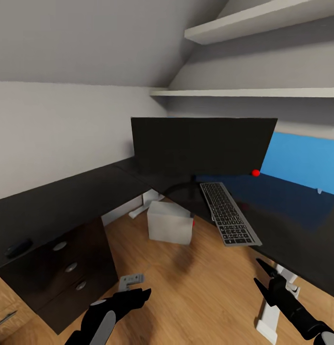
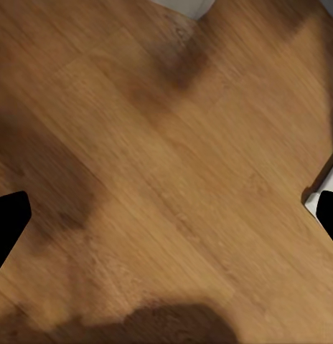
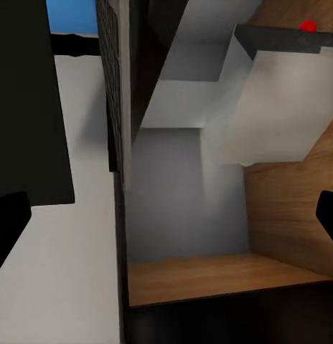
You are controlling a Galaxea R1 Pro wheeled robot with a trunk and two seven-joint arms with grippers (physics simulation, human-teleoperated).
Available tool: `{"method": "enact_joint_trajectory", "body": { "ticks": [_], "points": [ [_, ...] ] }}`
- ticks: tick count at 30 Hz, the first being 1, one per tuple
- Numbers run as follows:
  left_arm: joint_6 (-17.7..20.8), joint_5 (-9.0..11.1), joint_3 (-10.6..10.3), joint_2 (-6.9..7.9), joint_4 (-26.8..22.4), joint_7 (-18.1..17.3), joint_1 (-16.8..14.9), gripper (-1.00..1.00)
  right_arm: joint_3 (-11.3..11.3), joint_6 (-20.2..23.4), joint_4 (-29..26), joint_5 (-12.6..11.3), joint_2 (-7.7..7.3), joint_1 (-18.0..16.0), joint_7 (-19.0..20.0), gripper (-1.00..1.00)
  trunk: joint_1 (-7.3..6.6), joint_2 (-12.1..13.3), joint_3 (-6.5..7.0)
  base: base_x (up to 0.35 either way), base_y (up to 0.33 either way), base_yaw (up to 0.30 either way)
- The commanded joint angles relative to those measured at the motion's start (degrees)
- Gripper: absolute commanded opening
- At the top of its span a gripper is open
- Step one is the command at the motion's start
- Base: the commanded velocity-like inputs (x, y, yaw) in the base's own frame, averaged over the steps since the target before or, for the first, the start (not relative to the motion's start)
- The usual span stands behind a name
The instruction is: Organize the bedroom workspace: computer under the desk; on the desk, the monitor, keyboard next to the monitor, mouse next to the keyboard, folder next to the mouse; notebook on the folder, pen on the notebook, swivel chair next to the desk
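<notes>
The wide black monitor [image 1: 200,146] stands in the corner of the black L-shaped desk [image 1: 61,201]. The keyboard [image 1: 229,213] lies in front of it to the right, its near end jutting past the desk edge. A small black mouse [image 1: 18,247] rests on the desk's left wing. The light grey computer [image 1: 169,223] sits on the floor under the desk, also seen as the computer [image 3: 274,107] with its red spot. My left gripper [image 1: 140,294] [image 2: 166,222] hangs open over bare floor. My right gripper [image 1: 262,277] [image 3: 166,222] is open below the desk's right edge. Swivel chair, folder, notebook and pen are out of view.
Black drawers [image 1: 71,267] with silver knobs fill the space under the left wing. A white pedestal leg [image 1: 274,316] stands close to my right gripper. A blue panel [image 1: 301,160] backs the right wing, with white shelves [image 1: 253,92] above. Wood floor [image 1: 195,287] lies open between the arms.
</notes>
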Motion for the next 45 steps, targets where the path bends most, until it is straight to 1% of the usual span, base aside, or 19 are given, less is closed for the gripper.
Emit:
{"method": "enact_joint_trajectory", "body": {
  "ticks": [1, 6, 7, 10, 13, 14, 15, 17, 18, 21, 24, 26, 27, 28, 29, 30, 32, 37, 45],
  "points": [
    [0.16, 0.60, -0.05, -0.01, -0.07, 0.53, -0.04, 1.00, -0.10, 0.37, -0.01, -0.15, -0.01, -0.06, 0.08, 1.00, 0.22, -0.44, -0.24, 0.000, 0.000, 0.000],
    [0.16, 0.54, -0.05, -0.02, -0.06, 0.59, -0.04, 1.00, -0.22, 0.39, -0.12, -0.27, 0.00, -0.01, 0.95, 1.00, 1.32, -2.45, -1.14, 0.000, 0.000, 0.000],
    [0.16, 0.57, -0.05, -0.02, -0.06, 0.55, -0.04, 1.00, -0.30, 0.40, -0.13, -0.27, -0.03, -0.01, 1.94, 1.00, 1.32, -2.45, -1.14, 0.000, 0.000, 0.000],
    [0.16, 0.64, -0.05, -0.02, -0.03, 0.51, -0.02, 1.00, 0.07, 0.55, -0.32, -0.29, -0.02, -0.04, 2.93, 1.00, 1.32, -2.45, -1.14, 0.000, 0.000, 0.000],
    [0.16, 0.66, -0.05, 0.03, 0.01, 0.46, -0.02, 1.00, 2.72, 0.41, -2.17, 0.12, -0.03, -0.05, 2.93, 1.00, 1.32, -2.45, -1.14, 0.000, 0.000, 0.000],
    [0.16, 0.67, -0.05, 0.04, 0.01, 0.46, -0.03, 1.00, 3.96, 0.26, -3.68, 0.65, -0.05, -0.07, 2.87, 1.00, 1.32, -2.45, -1.14, 0.000, 0.000, 0.000],
    [0.16, 0.67, -0.05, 0.05, 0.02, 0.45, -0.03, 1.00, 4.43, 0.08, -4.48, 1.00, -0.05, -0.07, 2.84, 1.00, 1.32, -2.45, -1.14, 0.000, 0.000, 0.000],
    [0.13, 0.67, -0.08, 0.03, 0.10, 0.44, -0.04, 1.00, 5.81, -1.61, -7.47, 3.02, -0.01, -0.06, 2.57, 1.00, 1.32, -2.45, -1.14, 0.000, 0.000, 0.000],
    [0.10, 0.67, -0.15, 0.00, 0.15, 0.44, -0.03, 1.00, 6.17, -2.44, -8.17, 3.68, 0.03, -0.09, 2.38, 1.00, 1.32, -2.45, -1.14, 0.000, 0.000, 0.000],
    [0.08, 0.59, -0.20, 0.00, 0.18, 0.44, -0.04, 1.00, 6.40, -3.09, -8.38, 4.10, 0.12, -0.34, 1.91, 1.00, 1.32, -2.45, -1.14, 0.000, 0.000, 0.000],
    [0.08, 0.53, -0.17, 0.04, 0.19, 0.44, -0.04, 1.00, 6.50, -3.59, -7.25, 4.24, 0.34, -0.78, 0.82, 1.00, 1.32, -2.45, -1.14, 0.000, 0.000, 0.000],
    [0.08, 0.52, -0.15, 0.05, 0.20, 0.44, -0.03, 1.00, 6.54, -4.47, -5.09, 4.31, 0.52, -2.29, -0.02, 1.00, 1.32, -2.45, -1.14, 0.000, 0.000, 0.000],
    [0.07, 0.51, -0.15, 0.07, 0.20, 0.44, -0.03, 1.00, 6.55, -4.76, -4.21, 4.33, 0.54, -3.11, -0.21, 1.00, 1.32, -2.45, -1.14, 0.000, 0.000, 0.000],
    [0.07, 0.50, -0.15, 0.11, 0.20, 0.44, -0.02, 1.00, 6.57, -5.36, -1.51, 4.40, 0.58, -5.62, -0.54, 1.00, 1.32, -2.45, -1.14, 0.000, 0.000, 0.000],
    [0.07, 0.50, -0.14, 0.12, 0.20, 0.44, -0.03, 1.00, 6.57, -5.49, -0.65, 4.42, 0.59, -6.38, -0.61, 1.00, 1.32, -2.45, -1.14, 0.000, 0.000, 0.000],
    [0.07, 0.50, -0.10, 0.14, 0.20, 0.44, -0.03, 1.00, 6.58, -5.78, 1.53, 4.45, 0.64, -8.11, -0.75, 1.00, 1.32, -2.45, -1.14, 0.000, 0.000, 0.000],
    [0.07, 0.50, -0.08, 0.14, 0.20, 0.44, -0.04, 1.00, 6.58, -5.94, 2.83, 4.46, 0.67, -9.04, -0.80, 1.00, 1.32, -2.45, -1.14, 0.000, 0.000, 0.000],
    [0.07, 0.50, 0.01, 0.15, 0.20, 0.44, -0.04, 1.00, 6.64, -6.18, 4.08, 4.60, 0.77, -9.86, -0.73, 1.00, 1.32, -2.45, -1.14, 0.000, 0.000, 0.000],
    [0.03, 0.55, 0.04, 0.15, 0.20, 0.44, -0.04, 1.00, 6.92, -6.24, 4.33, 4.79, 0.78, -10.02, -0.71, 1.00, 1.32, -2.45, -1.14, 0.005, 0.000, 0.000]
  ]
}}
